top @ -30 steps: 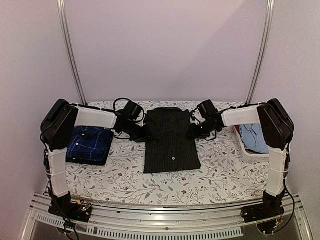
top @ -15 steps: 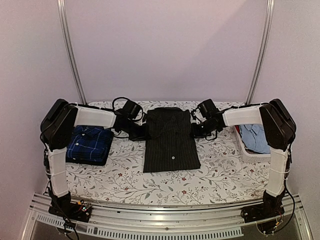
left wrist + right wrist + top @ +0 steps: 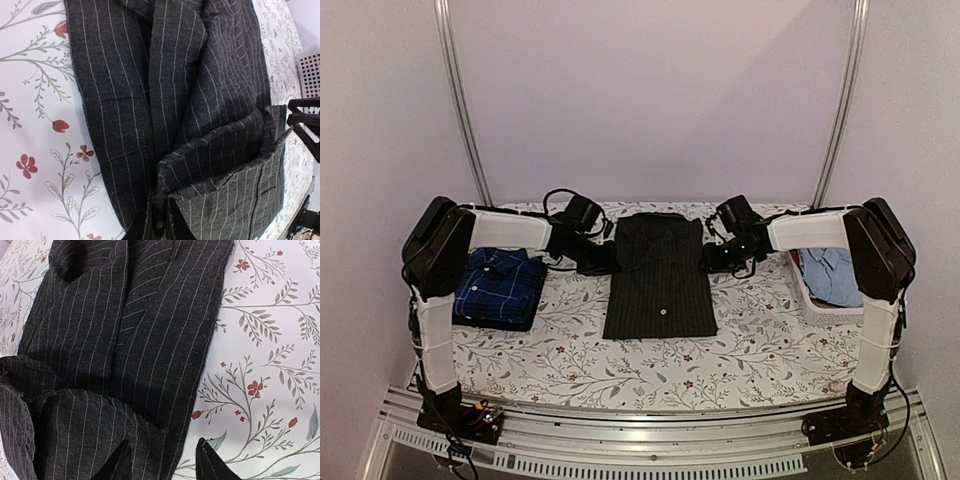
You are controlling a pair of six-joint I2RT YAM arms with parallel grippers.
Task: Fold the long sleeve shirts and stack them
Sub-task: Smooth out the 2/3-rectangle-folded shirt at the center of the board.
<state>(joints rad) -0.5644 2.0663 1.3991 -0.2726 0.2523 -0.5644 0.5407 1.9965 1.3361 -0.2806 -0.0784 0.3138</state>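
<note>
At the left edge of the floral-print bench (image 3: 570, 350), your folded navy blue checked cloth shirt (image 3: 500, 288) lies flat. The left arm's white link crosses above its far edge. A narrow strip of bare bench separates it from the next garment, and a wider open band runs along the whole near edge.

The left gripper (image 3: 603, 258) sits at the left side of the black pinstriped cloth shirt (image 3: 660, 280), towards its collar end. In the left wrist view the gripper (image 3: 157, 235) has its jaws closed, pinching a gathered edge of that shirt (image 3: 125, 100). A raised flap of cloth runs across from there towards the other arm.

The black shirt lies lengthwise in the middle of the bench with its collar at the far end. Its sides are folded in to make a long panel with a straight near hem, and a pale button (image 3: 663, 312) shows on the near half.

The right gripper (image 3: 712, 258) is at the shirt's right side, opposite the left one. From its wrist view the gripper (image 3: 162, 462) has its jaws apart, straddling the edge of the shirt (image 3: 150, 330), with bare bench just beside it.

Further right, a white perforated basket (image 3: 815, 305) holding light blue cloth (image 3: 830, 275) stands against the right edge, under the right arm.
</note>
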